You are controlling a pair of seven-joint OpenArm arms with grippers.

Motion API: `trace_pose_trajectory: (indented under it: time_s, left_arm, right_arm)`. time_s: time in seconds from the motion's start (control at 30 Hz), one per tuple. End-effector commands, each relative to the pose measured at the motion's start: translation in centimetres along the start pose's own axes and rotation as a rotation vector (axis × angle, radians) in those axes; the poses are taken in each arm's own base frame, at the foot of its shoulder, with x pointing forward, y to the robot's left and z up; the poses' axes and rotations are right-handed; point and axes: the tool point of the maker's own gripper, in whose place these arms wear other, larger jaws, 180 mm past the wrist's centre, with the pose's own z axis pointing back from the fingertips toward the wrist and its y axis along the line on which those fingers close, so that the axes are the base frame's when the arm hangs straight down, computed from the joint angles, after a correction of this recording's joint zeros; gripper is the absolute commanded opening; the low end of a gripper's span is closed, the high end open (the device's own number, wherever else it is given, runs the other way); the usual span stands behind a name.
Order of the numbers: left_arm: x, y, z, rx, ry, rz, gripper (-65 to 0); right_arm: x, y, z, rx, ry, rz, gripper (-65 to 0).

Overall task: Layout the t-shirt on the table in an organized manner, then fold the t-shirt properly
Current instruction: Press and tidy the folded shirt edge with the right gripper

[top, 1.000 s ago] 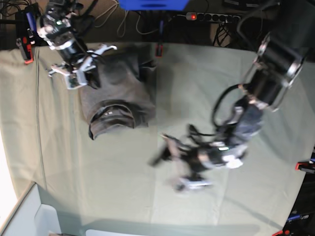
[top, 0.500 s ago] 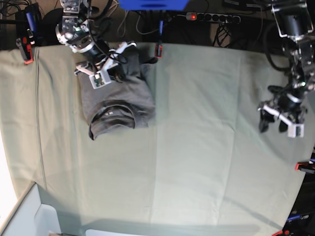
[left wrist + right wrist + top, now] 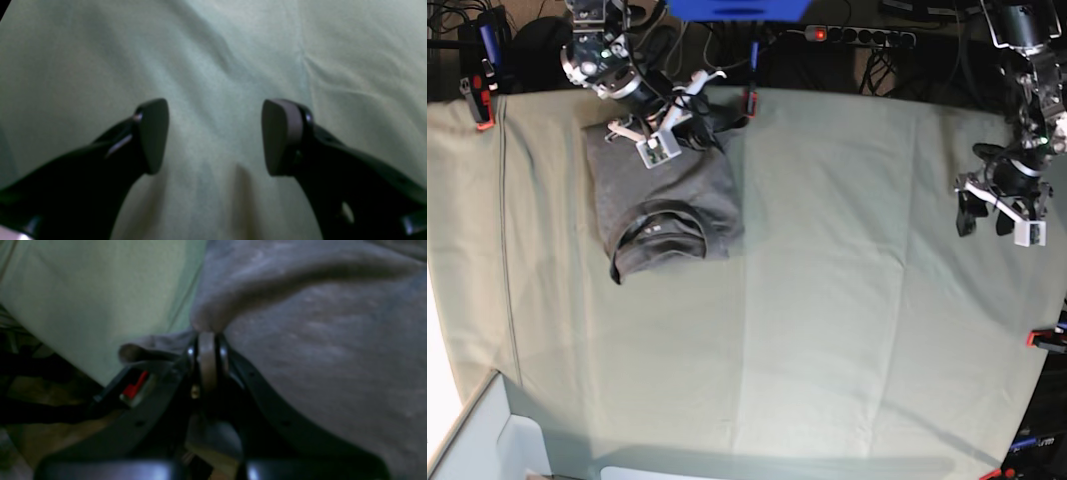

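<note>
The grey t-shirt (image 3: 667,195) lies loose and wrinkled on the far left of the table (image 3: 827,280), collar toward the front. My right gripper (image 3: 699,122) is at the shirt's far right corner, close to the table's back edge. The right wrist view shows this gripper (image 3: 206,340) shut on a raised fold of the t-shirt (image 3: 317,340), beside the green table (image 3: 83,290). My left gripper (image 3: 987,215) hovers near the right edge, far from the shirt. In the left wrist view it (image 3: 215,136) is open over the bare table (image 3: 100,50).
Red clamps grip the cloth at the back (image 3: 750,100), the far left (image 3: 482,110) and the right edge (image 3: 1042,340). A power strip (image 3: 857,35) and cables lie behind the table. A white box (image 3: 487,440) sits at the front left corner.
My left arm swung from the table's middle out to the right edge, still open. My right gripper moved rightward along the shirt's far edge toward the back, staying shut.
</note>
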Motion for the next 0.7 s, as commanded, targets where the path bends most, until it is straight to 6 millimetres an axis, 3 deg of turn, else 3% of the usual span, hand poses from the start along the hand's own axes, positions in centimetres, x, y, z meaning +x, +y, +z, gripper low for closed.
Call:
trace_pose_trajectory:
  time_s: [0.0,0.2,0.3,0.5,0.57,0.67]
  left_arm:
    - [2.1,0.4,0.1,0.001,-0.060,-0.011,-22.8]
    - [2.0,0.3,0.1,-0.001,-0.058,-0.009,-22.8]
    - [0.8,0.2,0.4,-0.004,-0.033,-0.010,-22.8]
    - [-0.2,-0.7,0.4,-0.012,-0.022,0.016,-22.8]
    - [-1.1,-0.7,0.7,-0.013,-0.003,0.015,-22.8]
    - [-1.3,-0.7,0.8,-0.013,0.002,0.018,-22.8]
  right_arm:
    - [1.8,0.3,0.8,0.004,-0.064,0.011,-65.0]
    - [4.9,0.1,3.4,-0.041,-0.136,0.077,-65.0]
    - [4.5,-2.7,3.8,-0.114,-0.130,0.058,-65.0]
    - [0.4,-6.5,2.7,-0.173,-0.043,-0.045,-65.0]
    - [-1.4,-6.3,2.4,-0.164,-0.007,-0.080,-65.0]
    - [-2.4,-5.7,2.4,-0.154,0.010,-0.100,-65.0]
